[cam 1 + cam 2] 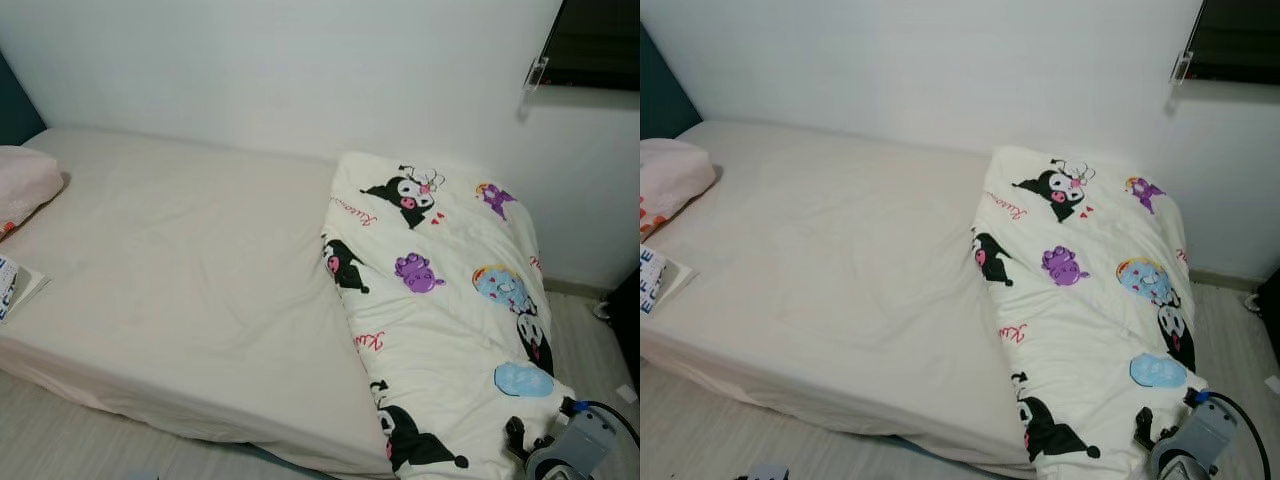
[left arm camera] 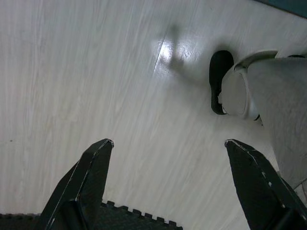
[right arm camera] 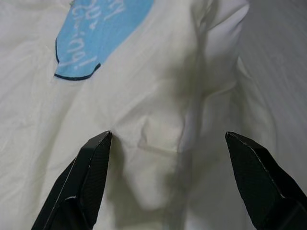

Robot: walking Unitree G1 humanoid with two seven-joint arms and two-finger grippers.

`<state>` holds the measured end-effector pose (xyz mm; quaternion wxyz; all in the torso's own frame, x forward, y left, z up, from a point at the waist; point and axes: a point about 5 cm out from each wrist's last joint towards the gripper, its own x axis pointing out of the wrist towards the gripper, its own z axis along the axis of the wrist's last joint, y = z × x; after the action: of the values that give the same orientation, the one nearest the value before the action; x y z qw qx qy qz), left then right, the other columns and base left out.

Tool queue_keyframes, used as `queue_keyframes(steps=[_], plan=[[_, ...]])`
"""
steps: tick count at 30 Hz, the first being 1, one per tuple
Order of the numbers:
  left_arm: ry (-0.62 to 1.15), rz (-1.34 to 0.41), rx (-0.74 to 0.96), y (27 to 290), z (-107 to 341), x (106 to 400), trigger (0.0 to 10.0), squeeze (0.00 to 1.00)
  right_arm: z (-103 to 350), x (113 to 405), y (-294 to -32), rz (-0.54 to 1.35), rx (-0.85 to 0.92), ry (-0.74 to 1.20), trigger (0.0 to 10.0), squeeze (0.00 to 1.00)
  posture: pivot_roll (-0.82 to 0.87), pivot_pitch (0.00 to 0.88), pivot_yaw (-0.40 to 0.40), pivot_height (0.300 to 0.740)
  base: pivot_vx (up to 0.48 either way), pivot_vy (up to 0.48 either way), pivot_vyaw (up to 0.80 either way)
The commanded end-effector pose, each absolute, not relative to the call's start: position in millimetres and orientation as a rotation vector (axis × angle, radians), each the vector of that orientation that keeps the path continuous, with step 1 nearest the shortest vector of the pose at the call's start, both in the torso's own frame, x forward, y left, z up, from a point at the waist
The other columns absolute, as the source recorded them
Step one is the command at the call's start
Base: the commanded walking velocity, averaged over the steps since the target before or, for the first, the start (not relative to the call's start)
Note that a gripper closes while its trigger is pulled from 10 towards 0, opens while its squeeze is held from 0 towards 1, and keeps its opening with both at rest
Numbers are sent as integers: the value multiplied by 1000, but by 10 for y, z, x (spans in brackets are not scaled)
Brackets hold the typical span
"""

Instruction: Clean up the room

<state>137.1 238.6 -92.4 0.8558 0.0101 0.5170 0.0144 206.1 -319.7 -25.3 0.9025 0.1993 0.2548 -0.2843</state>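
A cream comforter (image 1: 440, 300) printed with cartoon figures lies folded over the right part of the bed, its near end hanging toward the floor. The rest of the bed is bare cream sheet (image 1: 180, 280). My right gripper (image 3: 168, 136) is open just above the comforter's near corner, close to a blue print (image 3: 96, 33), with nothing between its fingers. In the left eye view the right gripper (image 1: 518, 440) sits at the bottom right edge of the comforter. My left gripper (image 2: 168, 141) hangs open over the pale wood floor.
A pink pillow (image 1: 25, 185) lies at the head of the bed on the left, with a booklet (image 1: 12, 285) near the bed's edge. A white wall runs behind, with a dark window (image 1: 600, 45) at upper right. My own foot (image 2: 240, 88) and a black mat (image 2: 129, 218) are below the left gripper.
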Motion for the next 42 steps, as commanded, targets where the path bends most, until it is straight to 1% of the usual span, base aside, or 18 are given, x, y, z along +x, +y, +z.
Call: queue_keyframes(steps=[1, 5, 6, 7, 8, 9, 14, 20, 28, 34, 35, 36, 37, 38, 39, 40, 42], plan=[[1100, 42, 38, 2489, -915, 1313, 10000, 0, -280, 2035, -3187, -599, 432, 540, 10000, 0, 92, 153, 78, 727, 0, 0, 0], [1084, 36, 47, 2532, -890, 1343, 10000, 0, -286, 2049, -3171, -606, 451, 548, 10000, 0, 109, 167, 84, 727, 0, 0, 0], [1081, 37, 49, 2547, -884, 1343, 10000, 0, -281, 2064, -3163, -602, 460, 542, 6784, 0, 112, 171, 85, 727, 0, 0, 0], [1080, 38, 51, 2561, -881, 1337, 10000, 0, -277, 2074, -3159, -600, 462, 539, 4235, 0, 114, 175, 85, 727, 0, 0, 0], [1080, 38, 51, 2561, -881, 1337, 10000, 0, -277, 2074, -3159, -600, 462, 539, 4235, 0, 114, 175, 85, 727, 0, 0, 0], [1081, 40, 54, 2577, -880, 1323, 10000, 0, -270, 2088, -3155, -596, 459, 537, 0, 0, 116, 180, 87, 727, 0, 0, 0], [1089, 44, 56, 2607, -889, 1262, 10000, 0, -242, 2121, -3167, -591, 452, 528, 0, 0, 122, 193, 84, 727, 0, 0, 0], [1099, 47, 49, 2618, -910, 1170, 10000, 0, -138, 2170, -3283, -604, 435, 488, 0, 0, 118, 211, 71, 727, 0, 0, 0], [1094, 38, 36, 2559, -926, 1172, 10000, 0, -71, 2176, -3376, -606, 417, 464, 0, 0, 101, 212, 60, 727, 0, 0, 0], [1081, 41, 41, 2536, -916, 1230, 10000, 0, -36, 2283, -3293, -518, 421, 445, 0, 0, 86, 199, 52, 727, 0, 0, 0], [1060, 60, 40, 2548, -894, 1288, 10000, 0, -16, 2381, -3185, -435, 431, 429, 0, 0, 77, 191, 48, 727, 0, 0, 0], [1025, 96, 37, 2576, -856, 1376, 10000, 0, 10, 2504, -3023, -317, 449, 409, 0, 0, 74, 188, 45, 727, 0, 0, 0], [960, 144, 30, 2608, -780, 1547, 10000, 0, 57, 2663, -2772, -140, 464, 383, 0, 0, 68, 169, 32, 727, 0, 0, 0], [915, 176, 24, 2629, -723, 1662, 10000, 0, 95, 2757, -2601, -22, 472, 365, 0, 0, 68, 169, 32, 727, 0, 0, 0], [850, 206, 23, 2643, -635, 1830, 10000, 0, 152, 2857, -2349, 157, 464, 344, 0, 0, 66, 159, 25, 727, 0, 0, 0], [850, 206, 23, 2643, -635, 1830, 10000, 0, 152, 2857, -2349, 157, 464, 344, 0, 0, 66, 159, 25, 727, 0, 0, 0], [764, 227, 28, 2634, -502, 2068, 10000, 0, 233, 2956, -2007, 386, 453, 327, 0, 0, 63, 143, 16, 727, 0, 0, 0]])
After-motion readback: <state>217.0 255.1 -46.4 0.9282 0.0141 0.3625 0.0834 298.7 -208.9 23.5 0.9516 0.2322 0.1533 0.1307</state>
